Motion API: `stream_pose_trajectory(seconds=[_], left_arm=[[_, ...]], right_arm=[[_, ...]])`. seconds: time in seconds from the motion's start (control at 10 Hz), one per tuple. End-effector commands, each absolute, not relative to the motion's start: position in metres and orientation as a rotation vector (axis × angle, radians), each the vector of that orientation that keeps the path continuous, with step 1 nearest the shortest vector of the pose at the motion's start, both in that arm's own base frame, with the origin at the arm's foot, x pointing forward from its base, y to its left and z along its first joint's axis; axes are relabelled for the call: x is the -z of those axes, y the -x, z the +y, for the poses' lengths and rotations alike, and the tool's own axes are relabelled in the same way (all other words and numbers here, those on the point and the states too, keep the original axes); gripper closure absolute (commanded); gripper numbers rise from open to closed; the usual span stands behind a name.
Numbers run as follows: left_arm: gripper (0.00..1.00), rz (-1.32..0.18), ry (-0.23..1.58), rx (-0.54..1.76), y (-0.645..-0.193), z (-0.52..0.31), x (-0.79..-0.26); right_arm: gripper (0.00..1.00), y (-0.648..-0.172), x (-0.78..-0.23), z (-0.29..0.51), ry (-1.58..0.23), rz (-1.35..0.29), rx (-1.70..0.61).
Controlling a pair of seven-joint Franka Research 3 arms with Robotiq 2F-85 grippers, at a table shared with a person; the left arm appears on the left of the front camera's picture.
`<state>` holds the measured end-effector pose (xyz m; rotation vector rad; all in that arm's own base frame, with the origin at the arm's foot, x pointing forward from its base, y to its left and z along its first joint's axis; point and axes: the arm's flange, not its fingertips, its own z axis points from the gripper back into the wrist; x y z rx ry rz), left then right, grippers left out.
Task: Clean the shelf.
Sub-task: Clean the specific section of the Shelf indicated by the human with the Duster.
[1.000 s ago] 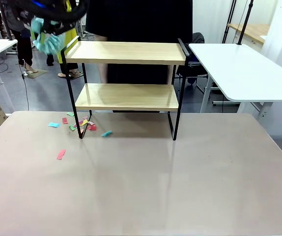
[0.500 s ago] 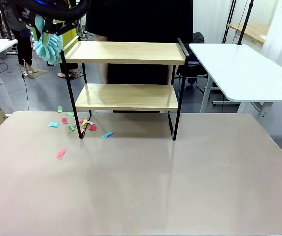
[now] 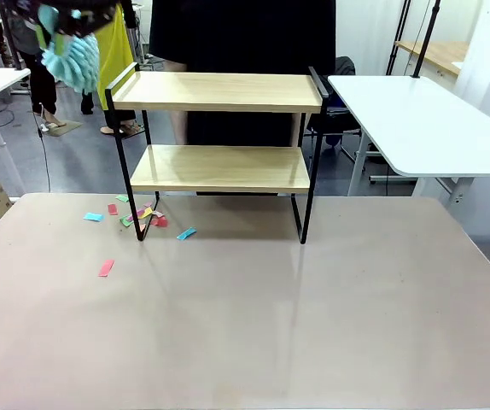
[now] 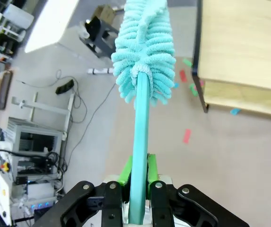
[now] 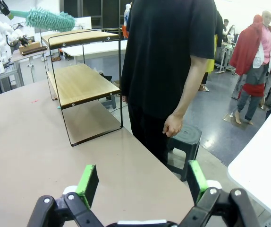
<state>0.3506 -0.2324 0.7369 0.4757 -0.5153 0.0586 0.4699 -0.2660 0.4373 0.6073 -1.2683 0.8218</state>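
L gripper (image 4: 139, 165) clamped tight on teal duster (image 4: 145, 52) handle, fluffy head out ahead; shelf (image 4: 239, 47) ahead, off to one side. R gripper (image 5: 140, 182) wide open, empty.

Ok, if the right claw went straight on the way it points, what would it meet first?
Likely the person standing beside the table: the open right claw aims at their black clothes, with the shelf off to one side. Depth is unclear.

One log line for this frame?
left hand: shut on duster, left of shelf | right hand: open | paper scraps: on table
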Motion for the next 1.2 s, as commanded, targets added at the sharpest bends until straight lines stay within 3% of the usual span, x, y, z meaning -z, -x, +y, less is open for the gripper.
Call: stream_pose_trajectory(seconds=[0.0, 0.3, 0.7, 1.1], left_arm=[[0.87, -0.61, -0.509, -0.013, -0.347, -0.195, -0.742], [0.87, -0.721, -0.455, 0.118, -0.329, -0.137, -0.765], [0.87, -0.883, -0.005, 0.378, -0.293, -0.065, -0.788], [0.87, -0.899, 0.357, 0.735, -0.286, -0.047, -0.782]], right_arm=[[0.0, -0.47, -0.44, -0.264, -0.606, -1.274, -0.826], [0.0, -0.47, -0.44, -0.264, -0.606, -1.274, -0.826], [0.0, -0.47, -0.44, -0.264, -0.606, -1.274, -0.826], [0.0, -0.47, -0.44, -0.264, -0.606, -1.274, -0.826]])
